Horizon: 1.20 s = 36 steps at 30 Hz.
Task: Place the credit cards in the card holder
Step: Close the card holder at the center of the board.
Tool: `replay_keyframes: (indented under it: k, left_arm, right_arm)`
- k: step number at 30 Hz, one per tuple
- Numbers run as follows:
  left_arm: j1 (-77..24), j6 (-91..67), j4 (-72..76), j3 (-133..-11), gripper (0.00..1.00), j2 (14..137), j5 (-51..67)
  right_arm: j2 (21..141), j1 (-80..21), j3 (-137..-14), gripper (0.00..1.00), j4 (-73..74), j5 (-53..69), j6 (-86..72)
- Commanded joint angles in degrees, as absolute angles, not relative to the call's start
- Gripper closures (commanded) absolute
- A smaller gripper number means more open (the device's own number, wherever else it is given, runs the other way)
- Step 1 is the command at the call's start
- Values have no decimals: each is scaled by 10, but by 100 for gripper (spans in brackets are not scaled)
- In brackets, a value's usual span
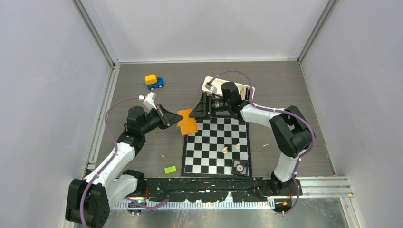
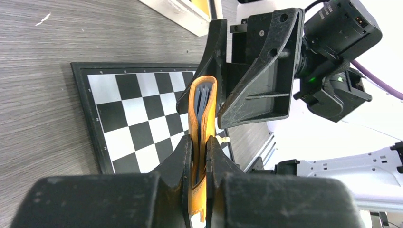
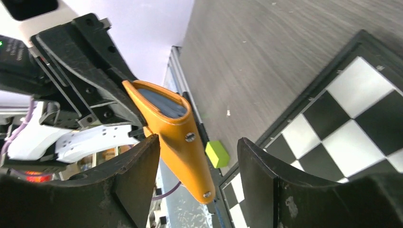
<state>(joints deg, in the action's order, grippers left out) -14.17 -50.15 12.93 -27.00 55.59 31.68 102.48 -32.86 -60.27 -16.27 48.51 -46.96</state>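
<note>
My left gripper (image 1: 173, 118) is shut on the orange card holder (image 1: 187, 122) and holds it edge-up above the chessboard's far left corner. In the left wrist view the holder (image 2: 202, 109) stands between my left gripper's (image 2: 199, 142) pads, with dark blue-grey layers (image 2: 205, 97) inside its mouth. My right gripper (image 1: 196, 110) is open, facing the left one. In the right wrist view its jaws (image 3: 197, 141) straddle the holder's free end (image 3: 178, 137) without touching. A blue-grey face (image 3: 161, 102) shows in the mouth. No loose credit card is in view.
A chessboard (image 1: 216, 147) lies at centre with two small pale pieces (image 1: 225, 150) and a round object (image 1: 240, 167). A white tray (image 1: 228, 88) sits behind the right arm. A green block (image 1: 170, 169) lies near the front, and a blue and yellow toy car (image 1: 154, 81) at the back left.
</note>
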Motion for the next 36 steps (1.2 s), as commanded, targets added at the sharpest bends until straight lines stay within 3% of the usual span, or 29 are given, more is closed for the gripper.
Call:
replay_keyframes:
  k: [1, 6, 10, 11, 13, 14, 15, 17, 22, 29, 36]
  left_arm:
    - [-142, -503, 147, -299, 100, 535, 348]
    - [-142, -518, 173, -294, 100, 534, 356]
    - [-140, -517, 176, -298, 98, 558, 362]
    - [-138, -516, 172, -302, 88, 565, 366]
    - [-131, -510, 150, -315, 54, 578, 373]
    - [-126, -502, 131, -322, 43, 578, 372]
    - [-121, -491, 105, -329, 34, 575, 364]
    - [-116, -453, 35, -348, 27, 564, 325]
    - [-113, -365, -149, -400, 21, 546, 202]
    - [-114, -356, -201, -411, 20, 558, 179]
    - [-114, -364, -207, -404, 20, 569, 189]
  right_arm:
    - [997, -339, -596, 35, -300, 549, -551]
    - [1008, -348, -599, 47, -379, 567, -622]
    - [1012, -347, -598, 78, -413, 569, -667]
    - [1009, -346, -598, 85, -399, 566, -661]
    - [988, -342, -600, 97, -331, 544, -609]
    - [976, -339, -610, 99, -257, 521, -560]
    - [962, -338, -629, 99, -141, 481, -494]
    - [949, -342, -698, 99, 115, 357, -346]
    - [963, -350, -818, 100, 427, 110, -226]
    - [1040, -435, -960, 100, 649, -217, -207]
    - [1172, -513, -1057, 97, 734, -298, -267]
